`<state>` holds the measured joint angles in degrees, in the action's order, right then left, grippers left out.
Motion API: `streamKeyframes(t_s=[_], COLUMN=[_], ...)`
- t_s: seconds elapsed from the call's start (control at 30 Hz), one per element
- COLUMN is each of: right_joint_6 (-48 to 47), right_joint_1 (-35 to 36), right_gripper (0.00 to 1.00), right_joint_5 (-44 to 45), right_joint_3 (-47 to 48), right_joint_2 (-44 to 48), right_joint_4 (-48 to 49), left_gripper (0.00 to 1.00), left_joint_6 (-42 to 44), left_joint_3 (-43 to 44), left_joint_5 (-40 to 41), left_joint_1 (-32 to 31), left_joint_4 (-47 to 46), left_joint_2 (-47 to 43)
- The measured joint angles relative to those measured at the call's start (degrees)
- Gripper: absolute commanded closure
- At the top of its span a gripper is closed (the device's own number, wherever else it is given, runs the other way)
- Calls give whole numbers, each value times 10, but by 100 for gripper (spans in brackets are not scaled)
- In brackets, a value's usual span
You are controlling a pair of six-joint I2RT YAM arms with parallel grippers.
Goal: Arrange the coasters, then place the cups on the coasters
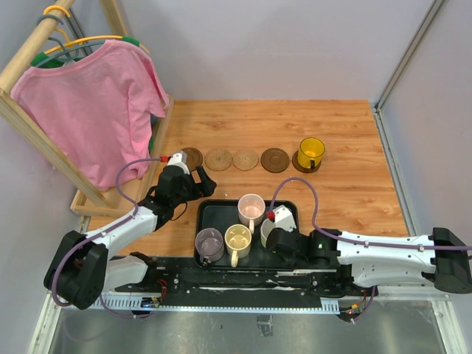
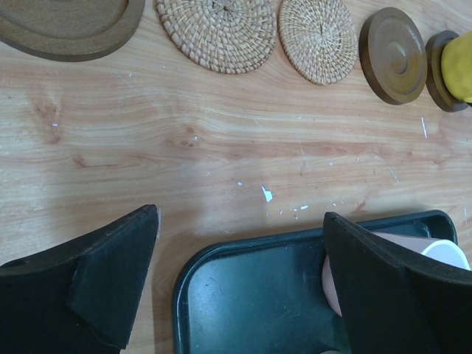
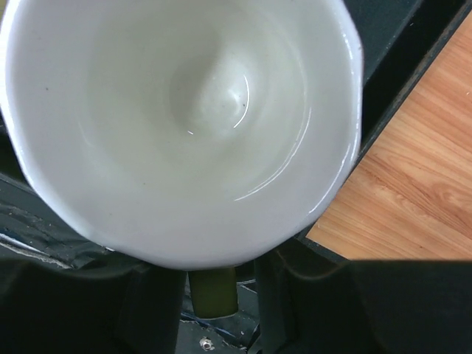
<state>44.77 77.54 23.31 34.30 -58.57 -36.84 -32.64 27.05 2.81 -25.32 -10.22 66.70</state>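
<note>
Five coasters lie in a row across the table: a dark one (image 1: 192, 155), two woven tan ones (image 1: 218, 159) (image 1: 245, 159), another dark one (image 1: 274, 159), and a last dark one (image 1: 302, 165) carrying the amber-yellow cup (image 1: 311, 151). The pink cup (image 1: 251, 209), purple cup (image 1: 209, 245), cream cup (image 1: 238, 241) and whitish pale green cup (image 3: 184, 125) stand in the black tray (image 1: 214, 214). My left gripper (image 2: 240, 214) hangs open over the tray's far left corner. My right gripper (image 3: 214, 287) straddles the pale green cup's handle (image 3: 212, 291), with a thin gap still showing beside it.
A wooden rack (image 1: 44, 140) with a pink shirt (image 1: 92, 103) stands at the left of the table. Grey walls close in the back and right. The tray (image 2: 295, 295) lies near the front edge between the arms.
</note>
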Motion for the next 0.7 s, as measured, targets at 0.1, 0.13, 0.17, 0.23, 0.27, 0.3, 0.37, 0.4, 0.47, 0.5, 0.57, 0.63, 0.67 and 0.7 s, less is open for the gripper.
streamKeyframes(t_s=[0.1,0.13,0.17,0.23,0.27,0.3,0.37,0.4,0.47,0.5,0.57,0.63,0.67,0.7], right_joint_6=[-1,-2,-5,-3,-3,-5,-5,-5,-5,-5,-5,-5,-5,-4], right_joint_1=[0,0,0,0,0,0,0,1,2,2,4,7,9,11], right_gripper=[79,89,95,99,99,99,99,99,99,99,99,99,99,99], right_joint_5=[-3,-4,-4,-8,-8,-8,-8,-8,-7,-7,-5,-2,0,2], right_joint_3=[0,0,0,0,0,0,0,0,0,0,0,0,0,0], right_joint_2=[-2,-3,-3,-4,-4,-4,-6,-6,-6,-6,-6,-5,-4,-2], right_joint_4=[2,3,4,10,11,11,12,12,13,13,13,11,9,6], left_gripper=[3,3,3,3,3,3,3,3,3,2,3,3,2,3], left_joint_6=[0,0,0,-2,-2,-2,-2,-2,-2,-2,-3,-4,-4,-4], left_joint_3=[0,0,0,0,0,0,0,0,0,0,0,0,0,0], left_joint_5=[0,0,0,0,0,0,0,0,0,0,0,0,0,0], left_joint_1=[0,0,0,0,0,0,0,0,0,0,0,0,0,0], left_joint_4=[0,0,0,0,0,0,0,0,0,0,0,0,0,0], left_joint_2=[0,0,0,0,0,0,0,0,0,0,0,0,0,0])
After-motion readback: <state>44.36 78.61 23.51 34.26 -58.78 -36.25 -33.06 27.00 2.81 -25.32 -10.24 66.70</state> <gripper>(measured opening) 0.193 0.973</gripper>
